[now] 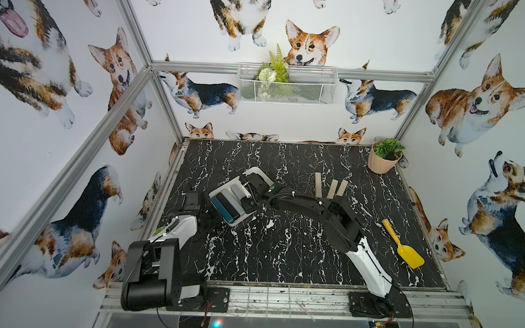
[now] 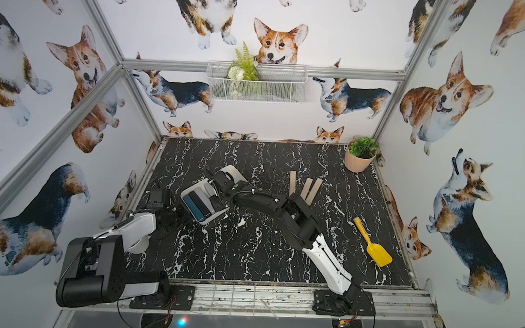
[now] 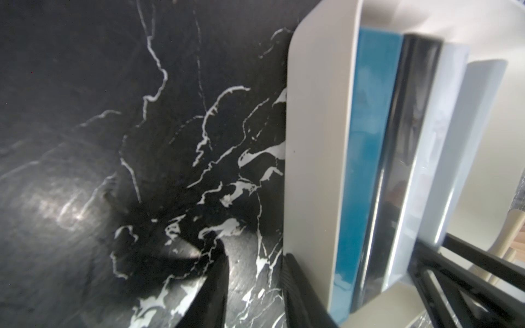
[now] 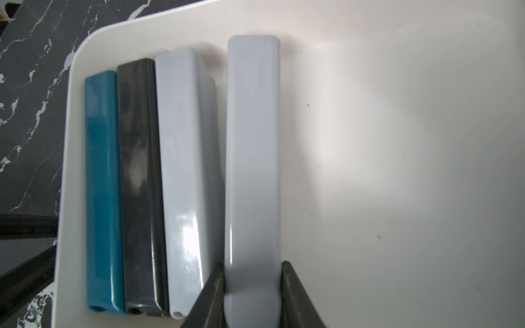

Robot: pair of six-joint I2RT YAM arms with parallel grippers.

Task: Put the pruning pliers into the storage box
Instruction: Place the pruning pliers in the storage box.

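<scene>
The right gripper [image 4: 252, 265] jaws pinch a grey bar [image 4: 252, 142] inside the storage box [image 4: 397, 170]; released askew, it may ride onto its grey neighbour [image 4: 187, 170]; the left gripper [image 3: 255, 284] jaws I cannot tell.

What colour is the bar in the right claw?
Light grey; the bar in the right claw shows best in the right wrist view.

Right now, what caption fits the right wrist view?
Right gripper holds grey bar over white tray, beside teal bar, black bar, second grey bar.
</scene>
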